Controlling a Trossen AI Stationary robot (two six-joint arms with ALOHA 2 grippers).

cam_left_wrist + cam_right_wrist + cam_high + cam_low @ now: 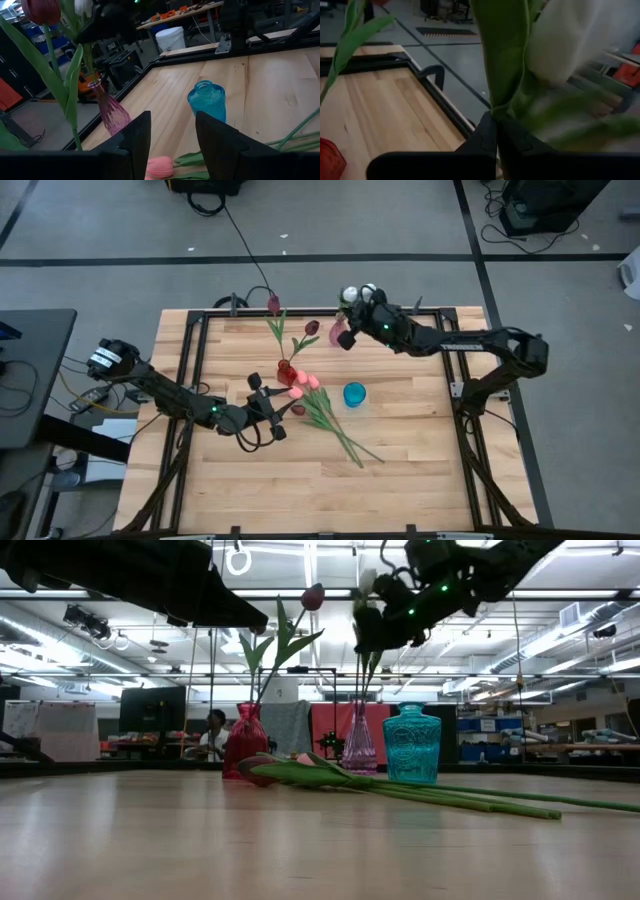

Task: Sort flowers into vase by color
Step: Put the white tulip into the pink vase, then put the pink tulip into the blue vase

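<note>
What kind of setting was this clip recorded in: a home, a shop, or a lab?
Most likely a robotics lab or workshop. The wooden table sits in a black metal frame on a grey floor with loose cables, and the low view shows strip lights and cluttered workbenches behind.

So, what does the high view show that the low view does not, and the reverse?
Only the high view shows both arms whole, with the left hand beside the pink tulips on the table. Only the low view shows the room behind and a person there. Both show the red vase, pink vase, blue vase, and the right hand holding white tulips.
</note>
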